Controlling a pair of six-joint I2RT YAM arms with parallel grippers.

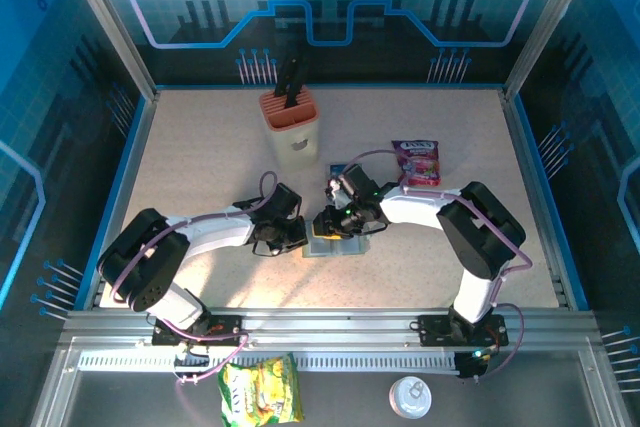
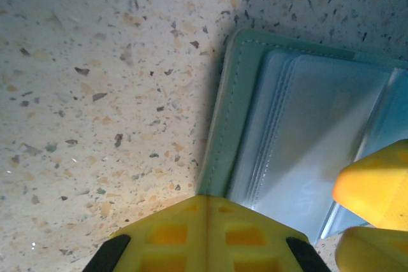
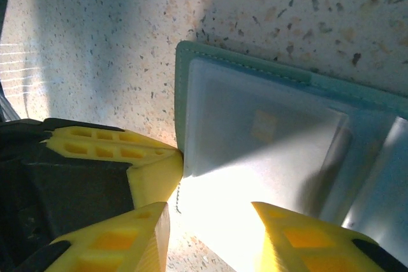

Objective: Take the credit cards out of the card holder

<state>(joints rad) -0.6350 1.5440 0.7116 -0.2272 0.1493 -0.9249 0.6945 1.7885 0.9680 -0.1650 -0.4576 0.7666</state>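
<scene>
The card holder [image 3: 268, 132] lies open on the table, grey-green with pale blue-grey sleeves inside. A faint chip square of one of the credit cards [image 3: 264, 125] shows through a sleeve. My left gripper [image 2: 207, 200] is shut, its joined tips pressing on the holder's [image 2: 299, 138] stitched edge. My right gripper [image 3: 210, 211] is open, its fingers straddling the near part of the pale panel. In the top view both grippers meet over the holder [image 1: 335, 247], left gripper [image 1: 298, 237] beside right gripper [image 1: 328, 224]. A small blue card-like rectangle [image 1: 338, 167] lies just behind them.
An orange knife block [image 1: 290, 122] stands at the back, left of centre. A purple snack packet [image 1: 415, 160] lies behind the right arm. A yellow snack bag [image 1: 260, 389] and a white lid [image 1: 408, 397] sit below the table's front rail.
</scene>
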